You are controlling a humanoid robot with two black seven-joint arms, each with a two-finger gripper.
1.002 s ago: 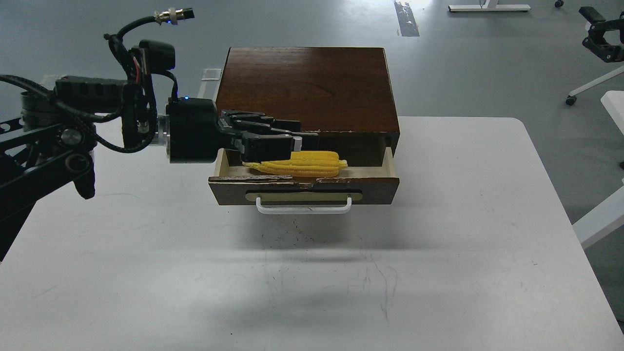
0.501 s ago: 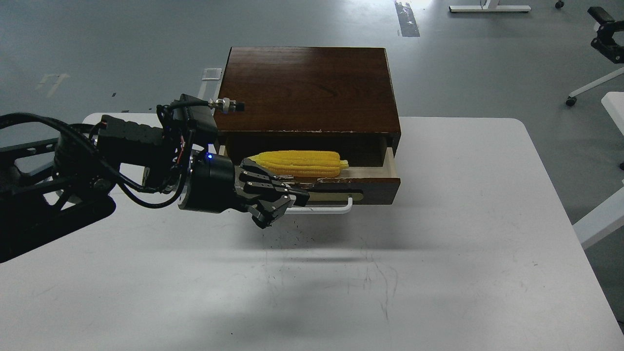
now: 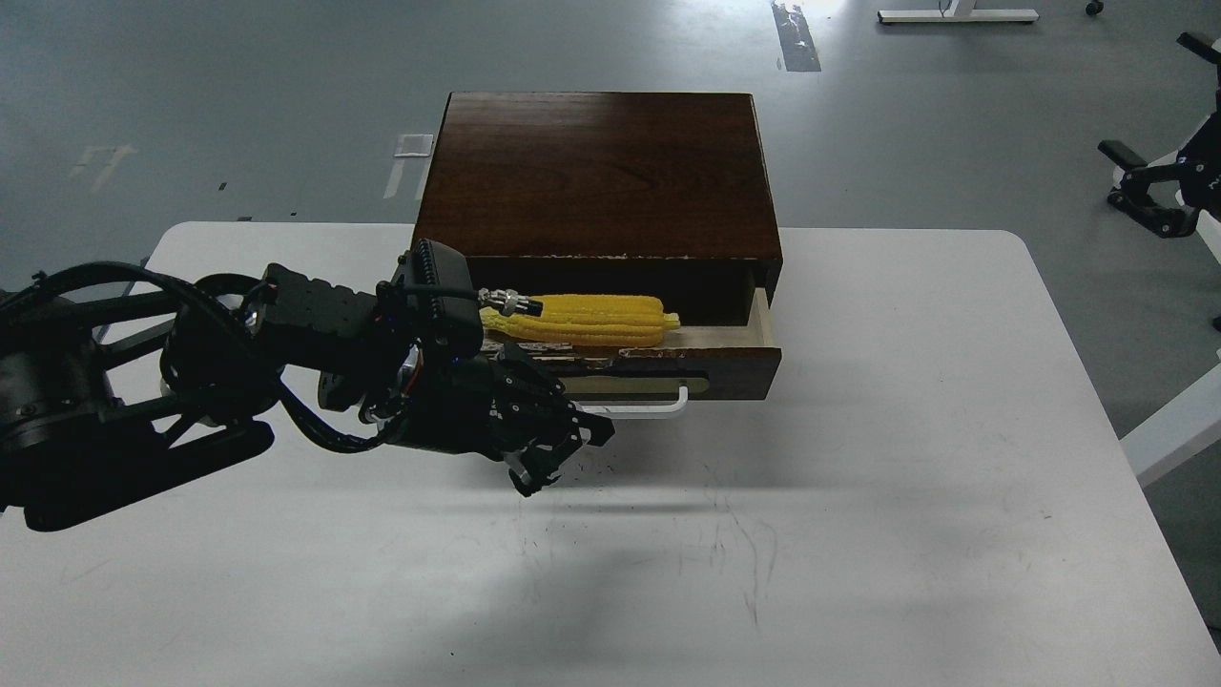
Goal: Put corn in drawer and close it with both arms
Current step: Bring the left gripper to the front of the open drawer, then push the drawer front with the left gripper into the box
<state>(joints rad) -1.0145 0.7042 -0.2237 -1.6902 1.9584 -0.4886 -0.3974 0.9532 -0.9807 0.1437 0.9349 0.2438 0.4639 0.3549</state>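
Corn (image 3: 587,320) lying lengthwise inside the open drawer (image 3: 725,358) of the dark wooden box (image 3: 601,172), sitting on the white bench (image 3: 858,477). Left end effector (image 3: 558,448) hanging low just in front of the drawer's left front, hiding part of the white handle (image 3: 658,405), gripping nothing, fingers bunched dark so honestly can't tell the gap. Not making out any readable writing or brand marks anywhere. Right arm showing at the upper right edge.
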